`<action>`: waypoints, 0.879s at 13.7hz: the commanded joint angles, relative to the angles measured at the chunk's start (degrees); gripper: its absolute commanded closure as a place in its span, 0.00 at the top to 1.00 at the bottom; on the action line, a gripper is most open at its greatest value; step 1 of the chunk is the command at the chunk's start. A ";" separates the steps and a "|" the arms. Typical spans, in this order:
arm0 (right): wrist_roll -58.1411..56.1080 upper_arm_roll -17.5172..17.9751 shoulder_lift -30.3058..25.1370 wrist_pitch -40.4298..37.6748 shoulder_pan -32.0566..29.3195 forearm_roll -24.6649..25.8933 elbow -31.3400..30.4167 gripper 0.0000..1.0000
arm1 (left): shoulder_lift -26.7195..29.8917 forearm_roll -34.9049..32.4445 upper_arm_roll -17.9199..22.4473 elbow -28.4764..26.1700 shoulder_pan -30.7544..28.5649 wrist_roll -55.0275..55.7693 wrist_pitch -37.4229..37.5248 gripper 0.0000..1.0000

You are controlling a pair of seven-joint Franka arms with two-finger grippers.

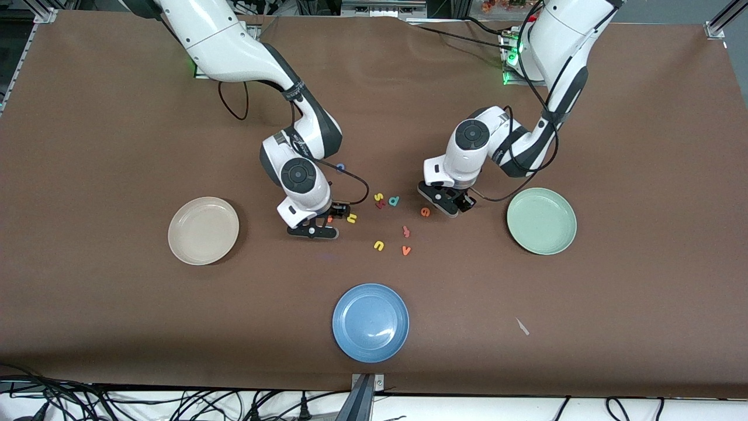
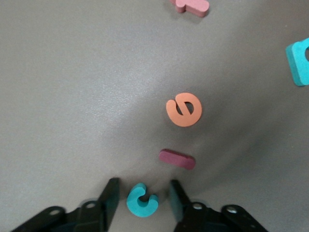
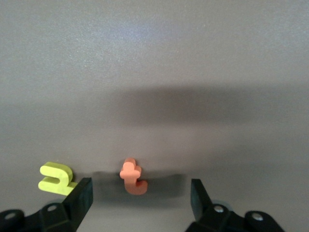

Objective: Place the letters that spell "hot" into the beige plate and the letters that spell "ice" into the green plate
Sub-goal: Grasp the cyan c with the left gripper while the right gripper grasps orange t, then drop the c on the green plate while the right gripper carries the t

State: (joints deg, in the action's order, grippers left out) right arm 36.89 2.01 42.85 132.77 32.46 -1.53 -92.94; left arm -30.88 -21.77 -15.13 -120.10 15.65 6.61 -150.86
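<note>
My left gripper (image 1: 447,204) (image 2: 142,198) is low over the table beside the green plate (image 1: 542,221). Its jaws are open around the teal "c" (image 2: 142,199), with a gap on each side. The dark red "i" (image 2: 177,159) and orange "e" (image 2: 184,109) (image 1: 425,211) lie just past its fingertips. My right gripper (image 1: 327,223) (image 3: 141,195) is open and low, with the orange "t" (image 3: 132,176) lying between its fingertips, untouched. The yellow "n" (image 3: 56,178) (image 1: 352,218) lies just outside one finger (image 3: 82,195). The blue "o" (image 1: 340,167) lies beside the right arm's wrist. The beige plate (image 1: 203,230) holds nothing.
A blue plate (image 1: 370,322) sits nearest the front camera. Between the grippers lie a yellow "s" (image 1: 378,196), a teal "d" (image 1: 394,201), a pink letter (image 1: 405,231), a yellow "u" (image 1: 379,245) and an orange "v" (image 1: 406,251).
</note>
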 commanded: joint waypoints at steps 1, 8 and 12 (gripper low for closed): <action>-1.39 -0.07 1.88 1.61 -0.02 0.21 1.71 0.88 | -0.50 -1.87 -0.25 0.13 -1.23 1.21 0.31 0.15; -1.56 -0.07 1.54 1.62 -0.02 0.03 1.71 0.65 | 5.72 -1.43 -0.25 0.66 -2.54 0.51 9.25 0.10; -1.47 -0.07 1.01 1.53 0.06 0.12 1.62 0.61 | 10.92 -0.82 -0.43 0.66 -11.04 -9.47 16.39 0.11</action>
State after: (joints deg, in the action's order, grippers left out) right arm 35.97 1.93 43.74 134.27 32.45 -1.52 -92.11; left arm -23.24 -21.77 -14.99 -118.14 10.14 2.96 -136.25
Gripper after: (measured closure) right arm 0.379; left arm 0.736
